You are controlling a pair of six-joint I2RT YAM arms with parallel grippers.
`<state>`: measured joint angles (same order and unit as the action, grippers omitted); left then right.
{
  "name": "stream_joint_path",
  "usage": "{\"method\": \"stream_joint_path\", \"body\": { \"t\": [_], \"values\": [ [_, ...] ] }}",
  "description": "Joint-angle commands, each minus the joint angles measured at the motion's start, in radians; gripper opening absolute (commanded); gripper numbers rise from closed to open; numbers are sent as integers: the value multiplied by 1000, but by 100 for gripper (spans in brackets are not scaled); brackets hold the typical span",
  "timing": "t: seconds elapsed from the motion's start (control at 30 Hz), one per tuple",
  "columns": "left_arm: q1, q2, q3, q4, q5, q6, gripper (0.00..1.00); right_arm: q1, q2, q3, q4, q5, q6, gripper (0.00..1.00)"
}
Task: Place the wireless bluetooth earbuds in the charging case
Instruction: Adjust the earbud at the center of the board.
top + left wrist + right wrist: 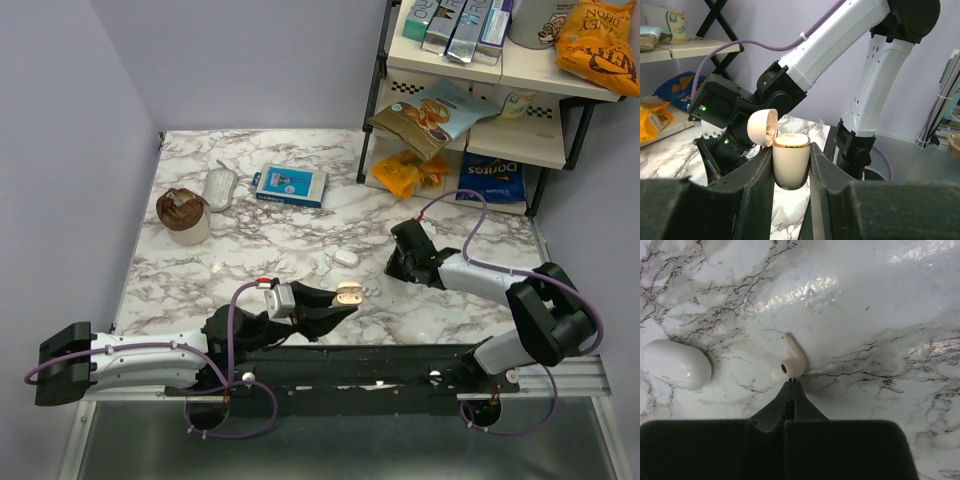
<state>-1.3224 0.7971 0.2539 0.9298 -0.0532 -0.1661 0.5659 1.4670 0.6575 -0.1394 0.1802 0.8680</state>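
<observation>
Left gripper (pixel 791 150) grips the cream oval plastic case (pixel 790 167); right gripper (pixel 790 389) closed empty beside the tiny white plastic earbud (pixel 793 361), so lifting now likely leaves it!

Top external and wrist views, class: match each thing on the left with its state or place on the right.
1 charging case
2 earbud
3 white oval case
4 blue box

A lying at the shut right gripper's tips
B closed, lying near the earbud
C lid open, in the left gripper
D beside the mouse

Pairs: 1-C, 2-A, 3-B, 4-D
</observation>
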Motion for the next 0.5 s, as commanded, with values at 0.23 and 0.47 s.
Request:
{"method": "stream_joint_path", "body": {
  "t": [0.23, 0.47],
  "values": [
    [-6, 37, 7, 9, -19, 13, 0, -106, -16, 7, 26, 44, -107, 1],
    [-6, 56, 13, 15, -19, 22, 0, -135, 22, 63, 52, 27, -201, 1]
  ]
}}
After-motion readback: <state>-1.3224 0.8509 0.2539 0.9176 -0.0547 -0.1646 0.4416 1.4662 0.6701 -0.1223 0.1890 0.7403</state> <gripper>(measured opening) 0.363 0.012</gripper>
